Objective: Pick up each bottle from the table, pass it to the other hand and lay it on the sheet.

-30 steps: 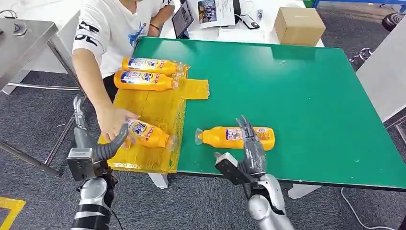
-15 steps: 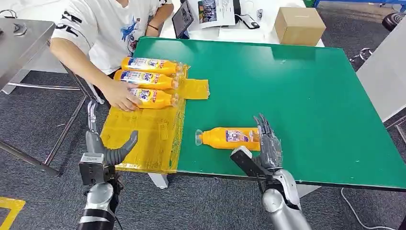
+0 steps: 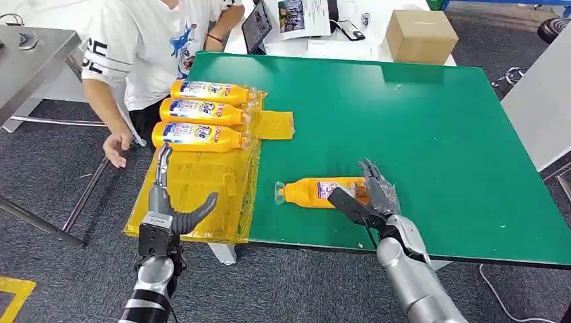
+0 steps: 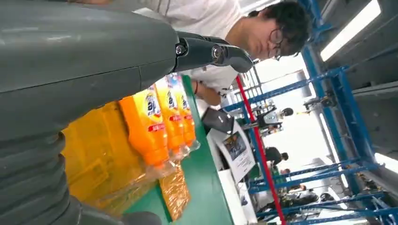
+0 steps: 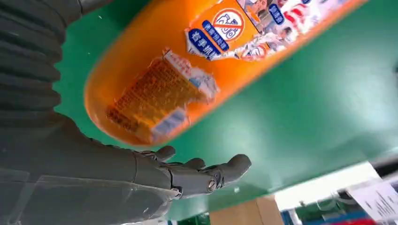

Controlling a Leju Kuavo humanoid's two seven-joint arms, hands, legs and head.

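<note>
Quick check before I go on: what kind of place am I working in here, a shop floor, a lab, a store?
Probably a robot test or data-collection lab: a green work table on grey carpet, a person seated beside it, a laptop and cardboard box behind, blue steel framing overhead.

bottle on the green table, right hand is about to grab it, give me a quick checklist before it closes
1. Right hand open, fingers apart: ok.
2. Hand set at the bottle: ok, it sits at the base end; the right wrist view shows the bottle right by the palm. Contact: cannot tell.
3. Bottle lying flat on the green table, nothing against it: ok.
4. Left hand open to receive the pass: ok, it hangs over the sheet's near edge.
5. Free space on the yellow sheet: ok, three bottles fill its far end.
6. Person's hand off the sheet: ok.
</note>
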